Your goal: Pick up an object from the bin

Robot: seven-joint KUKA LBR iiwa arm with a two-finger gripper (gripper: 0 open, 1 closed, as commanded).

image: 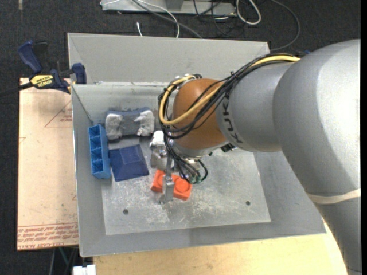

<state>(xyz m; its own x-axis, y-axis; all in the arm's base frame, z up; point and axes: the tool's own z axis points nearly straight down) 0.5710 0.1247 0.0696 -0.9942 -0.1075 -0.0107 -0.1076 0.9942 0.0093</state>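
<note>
camera view: gripper (166, 195) low over mid-floor of the bin (229, 211), fingers pressed together as one narrow stem. orange thing (182, 189) touches them, showing on both sides. it is small, bright orange and angular, near a dark blue block (127, 162).
</note>
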